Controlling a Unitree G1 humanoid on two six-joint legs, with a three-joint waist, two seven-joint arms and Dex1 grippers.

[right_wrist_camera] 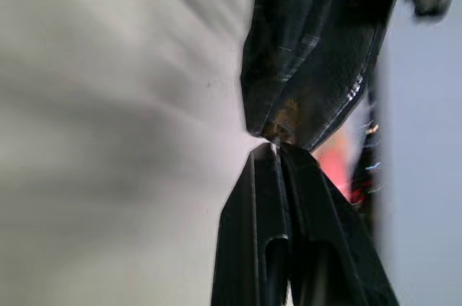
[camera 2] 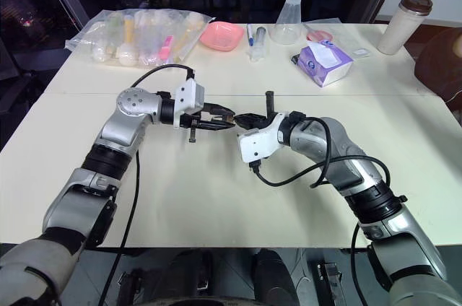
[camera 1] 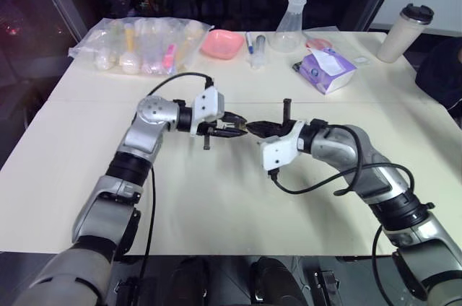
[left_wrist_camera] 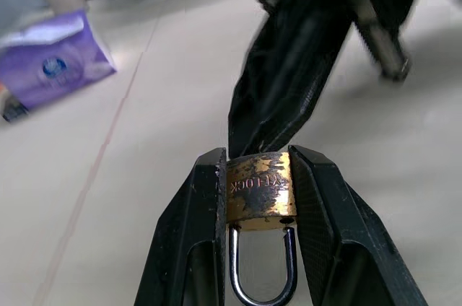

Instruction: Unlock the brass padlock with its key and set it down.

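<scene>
Now the left hand pinches the brass padlock above the counter, while the right hand, fingers pressed nearly together, meets its end.

The padlock is worn gold brass with dark blotches and a silvery shackle, between black fingers. The counter is pale cream. At its far edge: a pink dish, a purple-and-white box, a beige cup with a black lid.

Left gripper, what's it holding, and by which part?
The small brass padlock, clamped by its body's two sides between the black fingers; silvery shackle points back toward the wrist.
</scene>
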